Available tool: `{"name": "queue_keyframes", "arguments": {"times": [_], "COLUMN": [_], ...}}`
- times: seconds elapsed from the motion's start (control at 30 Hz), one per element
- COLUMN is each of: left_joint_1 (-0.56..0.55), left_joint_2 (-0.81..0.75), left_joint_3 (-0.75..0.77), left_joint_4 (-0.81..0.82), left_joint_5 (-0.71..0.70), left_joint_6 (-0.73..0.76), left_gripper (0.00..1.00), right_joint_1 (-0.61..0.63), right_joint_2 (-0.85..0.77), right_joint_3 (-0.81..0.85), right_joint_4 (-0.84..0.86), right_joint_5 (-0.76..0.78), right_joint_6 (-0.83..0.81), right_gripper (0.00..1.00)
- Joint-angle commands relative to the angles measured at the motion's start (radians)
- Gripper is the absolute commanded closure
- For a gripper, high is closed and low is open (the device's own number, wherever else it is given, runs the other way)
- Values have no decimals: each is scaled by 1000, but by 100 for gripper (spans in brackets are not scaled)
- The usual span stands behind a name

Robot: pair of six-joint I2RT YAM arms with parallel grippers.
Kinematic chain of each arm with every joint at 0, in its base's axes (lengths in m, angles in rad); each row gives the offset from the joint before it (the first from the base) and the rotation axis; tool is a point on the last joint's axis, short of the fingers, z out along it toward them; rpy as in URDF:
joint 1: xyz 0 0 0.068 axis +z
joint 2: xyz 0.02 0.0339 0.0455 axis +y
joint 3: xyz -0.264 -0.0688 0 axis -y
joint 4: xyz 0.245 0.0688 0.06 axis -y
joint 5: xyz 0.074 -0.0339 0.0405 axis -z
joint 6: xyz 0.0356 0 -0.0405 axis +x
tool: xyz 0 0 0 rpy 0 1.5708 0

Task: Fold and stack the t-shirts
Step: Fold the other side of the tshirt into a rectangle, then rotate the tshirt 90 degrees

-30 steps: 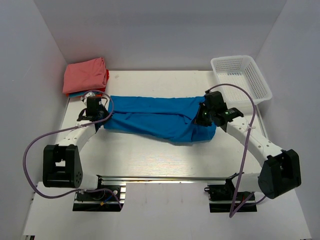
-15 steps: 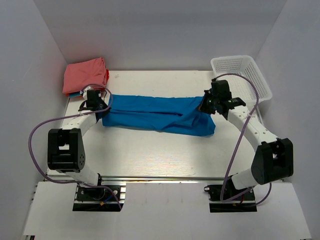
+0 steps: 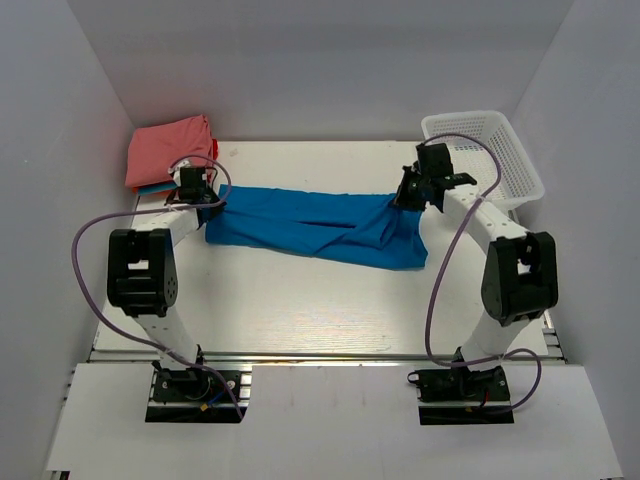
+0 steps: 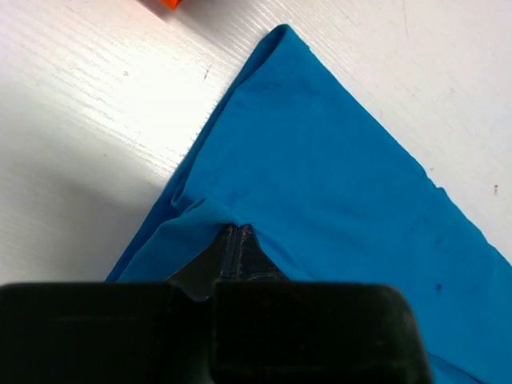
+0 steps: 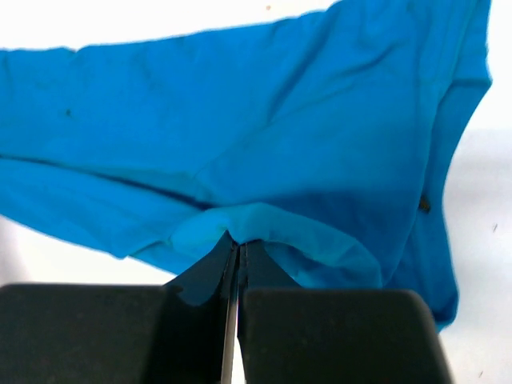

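Crosswise, bright blue t-shirt (image 3: 300,218) (rumpled band)

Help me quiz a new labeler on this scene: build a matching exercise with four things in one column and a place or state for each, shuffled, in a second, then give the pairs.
Things
1. bright blue t-shirt
2. salmon-pink shirt
3. white mesh basket
4. left gripper

Places or states
A. far right corner of the table
B. pinched shut on blue cloth
C. folded, topmost on the pile at the far left corner
D. stretched lengthwise across the middle

Pairs: 1-D, 2-C, 3-A, 4-B
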Motion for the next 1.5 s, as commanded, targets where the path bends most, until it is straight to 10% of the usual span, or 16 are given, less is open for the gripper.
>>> {"name": "queue_keyframes", "arguments": {"times": [0.0,0.4,0.5,0.53,0.6,0.63,0.8,1.07,1.47], "left_joint_1": [6,6,6,6,6,6,6,-33,-78], "left_joint_2": [20,198,212,221,221,221,165,166,251], "left_joint_3": [58,274,311,325,373,391,419,296,207], "left_joint_4": [25,-99,-120,-151,-182,-223,-223,-42,-65], "left_joint_5": [-1,-30,-55,-64,-84,-84,-21,342,318], "left_joint_6": [21,32,32,32,32,32,75,153,169], "left_gripper": [100,93,37,1,0,0,0,0,0], "right_joint_1": [-14,-51,-61,-64,-72,-75,-69,-51,-81], "right_joint_2": [46,285,337,392,435,458,401,122,84], "right_joint_3": [89,256,333,382,468,527,557,130,-208], "right_joint_4": [43,51,48,46,32,-1,-12,98,152], "right_joint_5": [31,3,-24,-34,-73,-92,-121,-277,-242], "right_joint_6": [-47,-70,-88,-109,-132,-145,-171,-151,-84], "right_gripper": [100,100,93,77,43,10,10,10,10]}}
